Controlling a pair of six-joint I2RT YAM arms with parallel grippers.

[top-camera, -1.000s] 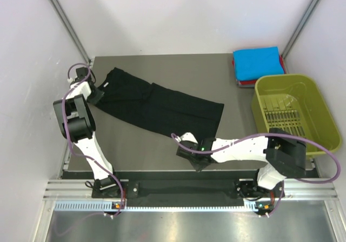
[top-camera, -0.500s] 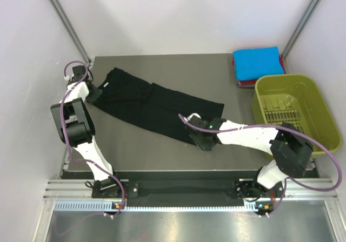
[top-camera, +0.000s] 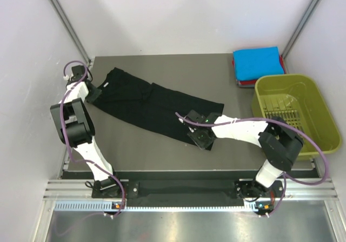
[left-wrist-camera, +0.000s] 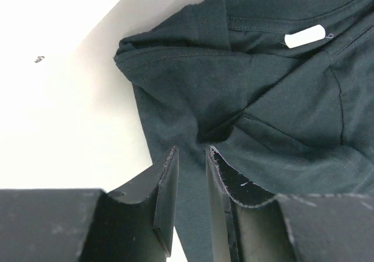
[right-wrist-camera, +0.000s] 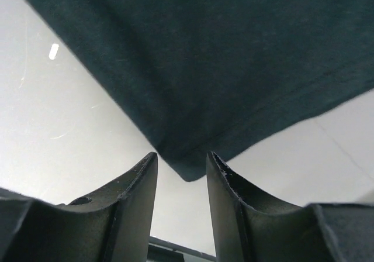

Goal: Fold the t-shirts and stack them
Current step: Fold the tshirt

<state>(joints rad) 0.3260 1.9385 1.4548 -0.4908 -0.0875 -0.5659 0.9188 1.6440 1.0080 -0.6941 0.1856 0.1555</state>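
Standing empty: green basket (top-camera: 294, 112)

We see the black shirt (top-camera: 154, 106) as soft matt cloth, a fine knit with stitched seams at collar and sleeve, and a small white fabric tag (left-wrist-camera: 305, 35) sewn inside the neck. The table (top-camera: 216, 74) looks like smooth grey metal with a dull sheen and faint scratches. The blue shirt (top-camera: 258, 62) and red shirt (top-camera: 244, 82) are matt cloth too. The basket (top-camera: 319, 111) is olive-green plastic, smooth and slightly glossy. Both grippers' fingers (right-wrist-camera: 137, 186) are matt black plastic, scuffed and rough along their edges. Arm casings are smooth white plastic.
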